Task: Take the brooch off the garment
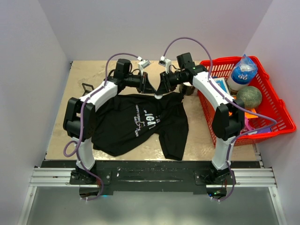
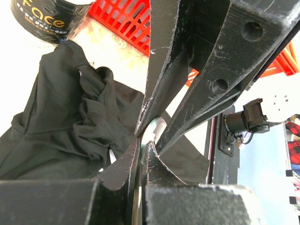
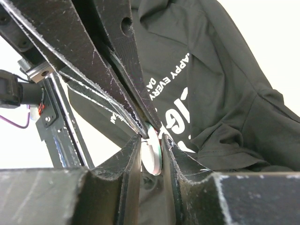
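The garment [image 1: 136, 122] is a black T-shirt with white lettering, spread across the table; it also shows in the left wrist view [image 2: 61, 117] and the right wrist view [image 3: 225, 84]. Held in the air above its far collar edge is a small white round disc with a greenish rim [image 1: 158, 96], which I take as the brooch. My left gripper [image 1: 151, 89] and right gripper [image 1: 162, 89] meet tip to tip there. The left gripper [image 2: 143, 147] is pinched on the disc's edge [image 2: 157, 129]. The right gripper [image 3: 151, 140] is closing on the disc [image 3: 152, 157].
A small black open-frame piece [image 1: 87, 87] lies on the bare table at far left, apart from the shirt. A dark tape roll [image 1: 190, 89] stands behind the collar. A red basket [image 1: 276, 108] at right holds a bottle [image 1: 242, 72] and a green ball [image 1: 249, 96].
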